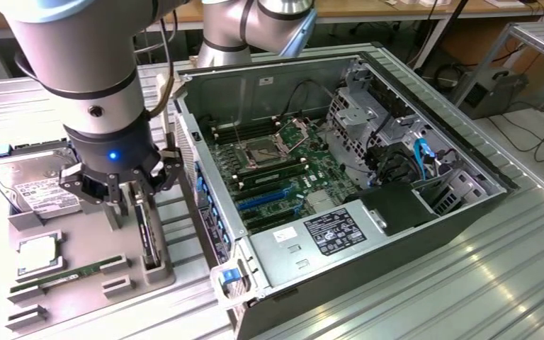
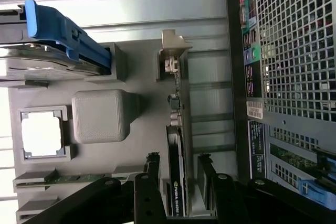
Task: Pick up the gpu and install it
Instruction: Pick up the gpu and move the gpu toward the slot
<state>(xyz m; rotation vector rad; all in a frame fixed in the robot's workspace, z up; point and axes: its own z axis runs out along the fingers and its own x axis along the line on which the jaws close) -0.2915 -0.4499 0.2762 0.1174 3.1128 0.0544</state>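
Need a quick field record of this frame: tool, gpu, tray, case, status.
tool: black two-finger tool, open, one finger on each side of the card with a gap on both sides
gpu: slim dark circuit card with silver end bracket, standing on edge in its tray slot
tray: grey moulded parts tray, beside the case
also on tray: silver hard drive with white label; narrow green memory stick
case: open black computer case; blue expansion slots hold no card
status: card not yet lifted

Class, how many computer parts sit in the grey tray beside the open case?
4: hard drive at the far end, processor chip in the middle, memory stick at the near edge, gpu standing on edge under the gripper. The arm may hide more.
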